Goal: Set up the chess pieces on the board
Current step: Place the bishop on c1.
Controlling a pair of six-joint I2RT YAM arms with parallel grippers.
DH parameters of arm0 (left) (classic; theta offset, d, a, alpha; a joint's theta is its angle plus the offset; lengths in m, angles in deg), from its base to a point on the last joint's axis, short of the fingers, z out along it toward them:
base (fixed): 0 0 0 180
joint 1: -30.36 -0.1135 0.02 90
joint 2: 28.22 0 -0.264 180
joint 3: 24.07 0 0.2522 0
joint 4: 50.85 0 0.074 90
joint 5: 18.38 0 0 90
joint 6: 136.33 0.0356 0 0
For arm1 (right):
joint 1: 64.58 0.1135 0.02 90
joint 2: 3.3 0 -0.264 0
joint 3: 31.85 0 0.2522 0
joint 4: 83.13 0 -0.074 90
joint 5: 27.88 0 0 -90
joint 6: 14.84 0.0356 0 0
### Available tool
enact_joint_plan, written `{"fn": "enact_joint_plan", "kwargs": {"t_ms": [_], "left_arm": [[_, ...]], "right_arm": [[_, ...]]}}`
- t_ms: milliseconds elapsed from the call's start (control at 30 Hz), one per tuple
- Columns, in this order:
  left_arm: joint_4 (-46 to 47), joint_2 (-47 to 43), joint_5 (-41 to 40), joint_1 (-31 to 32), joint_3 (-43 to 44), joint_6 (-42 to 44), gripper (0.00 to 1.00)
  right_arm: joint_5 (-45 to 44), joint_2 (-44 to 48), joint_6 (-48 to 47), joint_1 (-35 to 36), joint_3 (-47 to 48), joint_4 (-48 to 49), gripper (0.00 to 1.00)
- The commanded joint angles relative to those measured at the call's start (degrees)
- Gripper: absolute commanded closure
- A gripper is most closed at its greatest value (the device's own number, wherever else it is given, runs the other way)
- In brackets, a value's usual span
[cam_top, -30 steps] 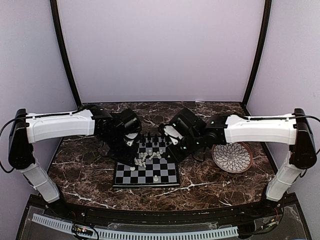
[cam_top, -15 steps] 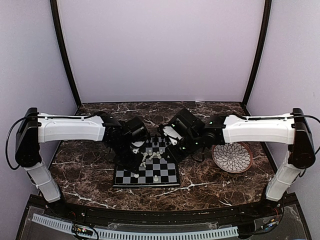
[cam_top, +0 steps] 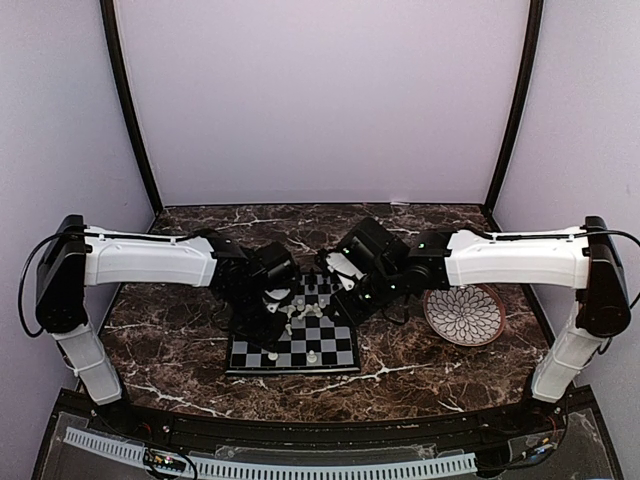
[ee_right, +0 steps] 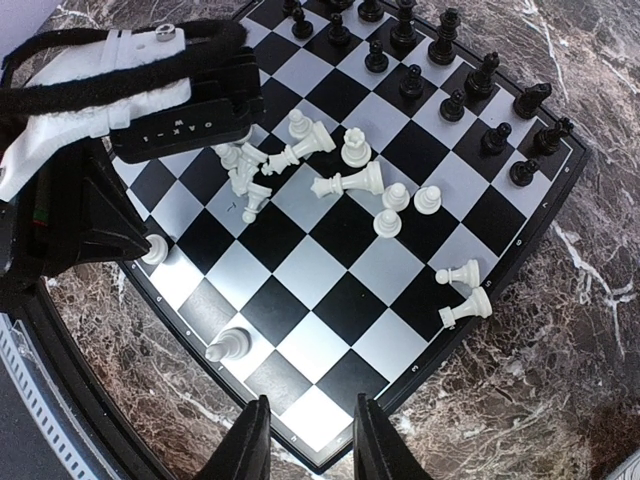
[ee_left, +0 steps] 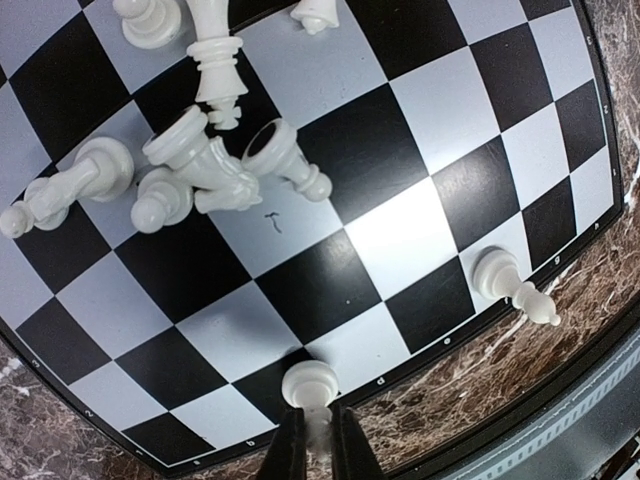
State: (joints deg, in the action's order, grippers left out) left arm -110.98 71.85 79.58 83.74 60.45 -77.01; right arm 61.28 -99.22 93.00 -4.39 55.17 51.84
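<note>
Board [cam_top: 340, 352], black and grey checks, lies mid-table between arms. Black pieces [ee_right: 440, 50] stand in rows along far edge. White pieces [ee_right: 340, 180] mostly toppled in heap mid-board, a few scattered near edges. Left gripper [ee_left: 312, 445] pinched narrow on white pawn [ee_left: 310, 383] at board's near rim. Right gripper [ee_right: 305, 435] hangs half-spread, empty, over board corner. Patterned plate [cam_top: 463, 313] sits to right on marble table [cam_top: 180, 340].

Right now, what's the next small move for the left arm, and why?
Probably ease the left gripper down a touch, then open: it's shut on a white piece, upright over an edge-row square of the board; whether its base is seated isn't clear.
</note>
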Motion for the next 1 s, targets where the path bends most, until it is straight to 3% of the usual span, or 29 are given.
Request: {"fn": "enact_joint_plan", "kwargs": {"t_ms": [0,800,867,967], "left_arm": [[-0.1,0.7,0.3,0.2,-1.0,-0.3,0.97],[-5.0,-0.2,-4.7,1.3,0.3,-2.5,0.98],[-5.0,0.0,-4.6,1.3,0.4,-2.5,0.97],[-4.6,0.0,-4.2,1.4,0.5,-2.1,0.86]], "right_arm": [[0.1,-0.4,-0.5,-0.3,0.8,0.8,0.7],[0.3,-1.4,-0.9,-0.3,1.8,0.8,0.7],[0.3,-1.5,-0.9,-0.3,1.9,0.8,0.7],[0.3,-1.4,-1.0,-0.3,1.8,0.8,0.7]]}}
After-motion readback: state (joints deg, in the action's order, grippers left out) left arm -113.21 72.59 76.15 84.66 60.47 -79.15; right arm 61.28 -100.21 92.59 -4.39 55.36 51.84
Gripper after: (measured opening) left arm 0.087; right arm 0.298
